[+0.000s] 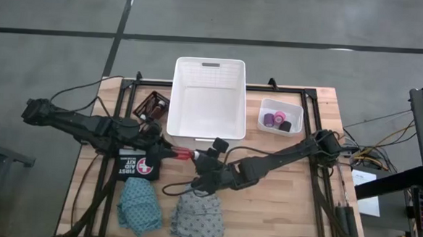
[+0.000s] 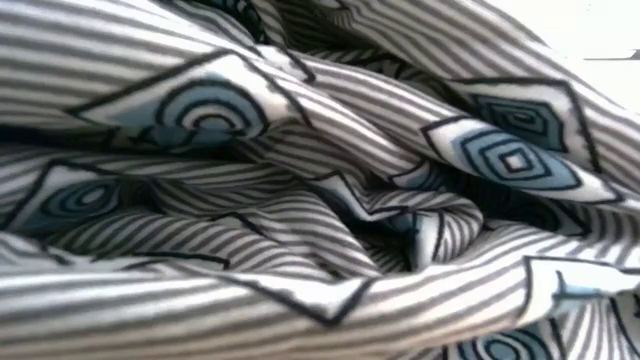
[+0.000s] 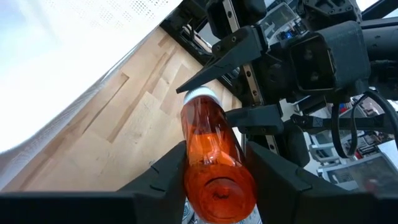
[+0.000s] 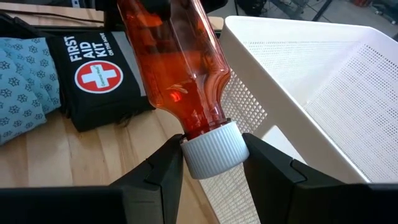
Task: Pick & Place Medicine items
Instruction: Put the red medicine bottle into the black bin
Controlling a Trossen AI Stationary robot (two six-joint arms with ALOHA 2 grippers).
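Note:
A red bottle (image 1: 183,154) with a white cap is held level above the table between my two grippers, near the black first aid pouch (image 1: 138,164). My left gripper (image 1: 172,152) is shut on its base end. My right gripper (image 1: 198,158) is shut on its cap end. The teal cloth (image 1: 139,205) and the grey cloth (image 1: 199,218) lie crumpled at the table's near edge. The grey cloth (image 2: 320,180) fills the low view. Purple, pink and black rolls sit in a small clear tub (image 1: 280,116). A dark tray (image 1: 153,105) is left of the basket. My left gripper pinches the bottle's body near its base end (image 3: 217,177) between its two fingers (image 3: 168,168). It comes level from the table's left, along the bottle. The bottle is lifted clear and lies level. My right gripper pinches the white cap (image 4: 214,155) between its two fingers (image 4: 165,171). It comes level from the table's right, along the bottle, which points away from it.
A large white basket (image 1: 207,96) stands at the far middle of the table, close behind the bottle; its wall shows in the right wrist view (image 4: 292,81). Black frame rails run along the table's sides. Bare wood lies to the right of the cloths.

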